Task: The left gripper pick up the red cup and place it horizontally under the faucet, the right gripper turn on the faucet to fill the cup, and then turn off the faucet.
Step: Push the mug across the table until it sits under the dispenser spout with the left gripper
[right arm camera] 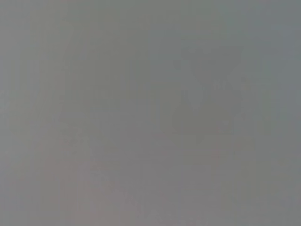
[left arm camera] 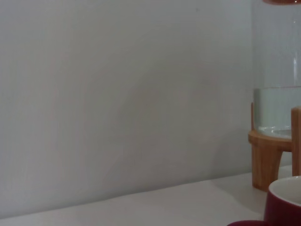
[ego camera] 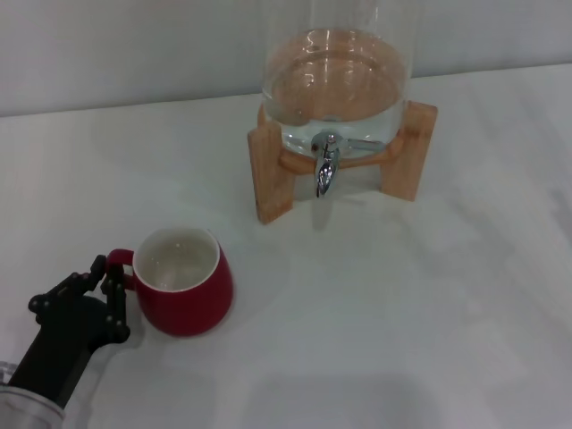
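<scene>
The red cup stands upright on the white table, cream inside showing, its small loop handle pointing toward my left gripper. The left gripper is low at the near left, its black fingers closed on the handle. A corner of the cup also shows in the left wrist view. The chrome faucet juts from the glass dispenser farther back, its spout pointing down, well apart from the cup. The right gripper is out of view; the right wrist view shows only plain grey.
The dispenser holds some water and sits on a wooden stand, also seen in the left wrist view. The white table stretches between cup and stand. A pale wall runs behind.
</scene>
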Controlling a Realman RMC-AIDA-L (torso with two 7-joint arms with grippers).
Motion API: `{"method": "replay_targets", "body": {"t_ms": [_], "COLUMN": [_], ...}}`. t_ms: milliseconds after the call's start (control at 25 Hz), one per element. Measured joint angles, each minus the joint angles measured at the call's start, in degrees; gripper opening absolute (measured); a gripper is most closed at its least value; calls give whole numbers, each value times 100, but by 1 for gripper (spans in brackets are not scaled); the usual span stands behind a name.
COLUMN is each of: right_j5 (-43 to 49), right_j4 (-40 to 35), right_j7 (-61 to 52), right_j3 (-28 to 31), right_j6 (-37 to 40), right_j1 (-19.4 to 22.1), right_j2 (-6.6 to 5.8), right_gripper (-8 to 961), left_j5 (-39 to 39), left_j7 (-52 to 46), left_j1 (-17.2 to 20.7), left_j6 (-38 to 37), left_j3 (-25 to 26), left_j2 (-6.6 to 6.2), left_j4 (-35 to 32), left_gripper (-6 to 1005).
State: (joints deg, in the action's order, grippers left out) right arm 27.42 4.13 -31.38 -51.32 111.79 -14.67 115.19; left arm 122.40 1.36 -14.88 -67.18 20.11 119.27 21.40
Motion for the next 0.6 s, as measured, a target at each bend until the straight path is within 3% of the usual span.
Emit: {"method": "replay_targets", "body": {"t_ms": [600], "right_j5": [0], "right_j4": [-32], "right_j7": [0], "right_j3": [1], "right_j6": [0], "right_j1": [-30], "right_j2": [4], "right_gripper": [759], "left_j5": [227], "left_j7": [-362], "left_j1": [-662], "left_j6": [260], "left_j3": [-2], "left_j2": [-22], "left_j4": [-238], "left_gripper": [121]}}
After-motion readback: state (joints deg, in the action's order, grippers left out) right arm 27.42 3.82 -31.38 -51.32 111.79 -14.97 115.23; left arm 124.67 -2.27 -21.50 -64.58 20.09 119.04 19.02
